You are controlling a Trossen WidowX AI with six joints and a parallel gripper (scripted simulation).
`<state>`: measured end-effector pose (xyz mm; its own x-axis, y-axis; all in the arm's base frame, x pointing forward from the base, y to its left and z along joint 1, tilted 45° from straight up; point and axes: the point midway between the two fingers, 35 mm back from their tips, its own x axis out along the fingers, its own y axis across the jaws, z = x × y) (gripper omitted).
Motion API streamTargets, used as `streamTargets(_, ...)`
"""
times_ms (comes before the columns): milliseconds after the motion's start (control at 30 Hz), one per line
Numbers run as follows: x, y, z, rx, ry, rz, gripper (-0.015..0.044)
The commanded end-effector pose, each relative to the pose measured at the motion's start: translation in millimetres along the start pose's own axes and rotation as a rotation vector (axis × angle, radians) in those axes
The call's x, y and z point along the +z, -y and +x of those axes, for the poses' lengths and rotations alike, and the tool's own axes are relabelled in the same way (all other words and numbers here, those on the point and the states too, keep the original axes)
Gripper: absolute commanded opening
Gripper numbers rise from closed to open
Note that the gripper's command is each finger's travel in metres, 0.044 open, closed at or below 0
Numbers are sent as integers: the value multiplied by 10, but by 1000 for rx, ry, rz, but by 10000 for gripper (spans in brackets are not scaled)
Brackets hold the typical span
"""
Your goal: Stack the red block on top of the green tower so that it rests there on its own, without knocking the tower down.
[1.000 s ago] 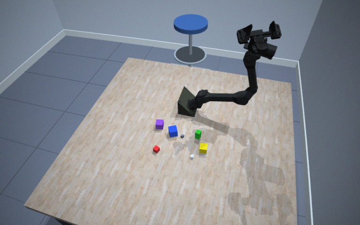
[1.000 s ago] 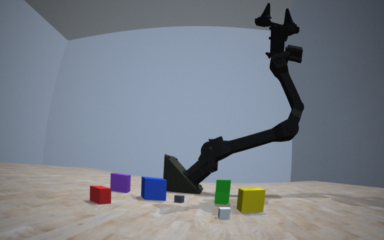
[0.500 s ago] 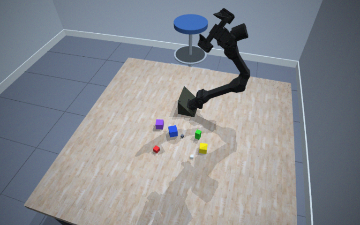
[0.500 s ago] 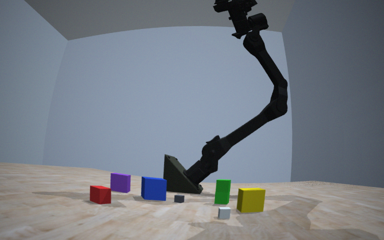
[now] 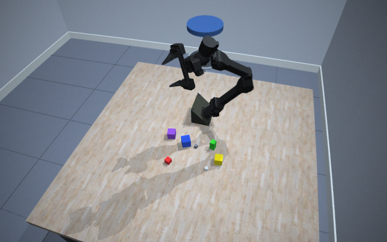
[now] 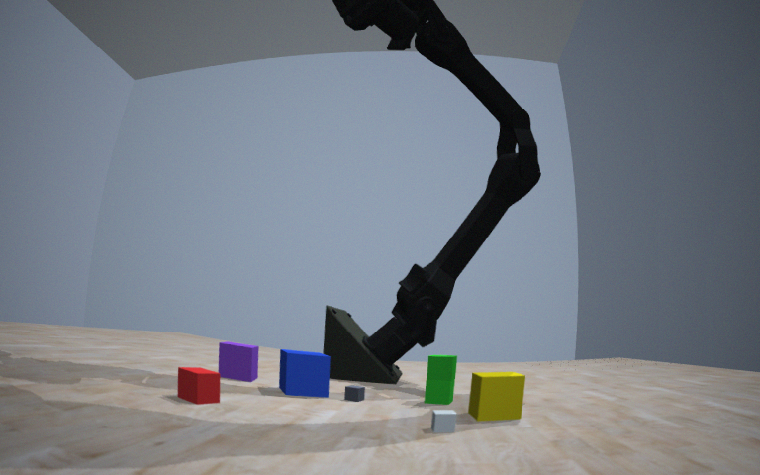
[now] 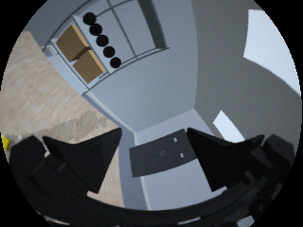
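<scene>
The red block (image 5: pixel 168 160) (image 6: pixel 198 385) lies on the table (image 5: pixel 256 199), apart from the other blocks. The green tower (image 5: pixel 212 144) (image 6: pixel 440 379) stands upright on the table, a single tall green block, and nothing rests on it. My gripper (image 5: pixel 166 74) (image 7: pixel 154 131) is open and empty, with its fingers wide apart. It is high above the table, far above both the red block and the tower. In the exterior view its fingers are out of the picture. The wrist view shows neither the red block nor the tower.
The yellow block (image 5: pixel 218 159) (image 6: pixel 496 396) stands close to the tower, with a small white cube (image 5: pixel 206 168) (image 6: pixel 443 421) near it. A small grey cube (image 5: pixel 196 145) (image 6: pixel 354 393) lies between the tower and the blue block (image 5: pixel 186 141) (image 6: pixel 304 373). A purple block (image 5: pixel 171 133) (image 6: pixel 237 361) is farther left.
</scene>
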<state>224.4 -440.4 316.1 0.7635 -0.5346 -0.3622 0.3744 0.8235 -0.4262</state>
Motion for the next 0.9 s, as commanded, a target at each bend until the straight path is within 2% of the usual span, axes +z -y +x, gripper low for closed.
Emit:
streamTargets(0,-285,-427,392,161,-99,128,440)
streamTargets(200,-684,-1181,805,400,-279,297,440)
streamTargets(400,-1039,-1985,1006,623,-495,443,440)
streamTargets(600,-1345,-2772,1006,821,-749,563,440)
streamTargets(867,-1644,-3662,776,1023,-1126,673,440)
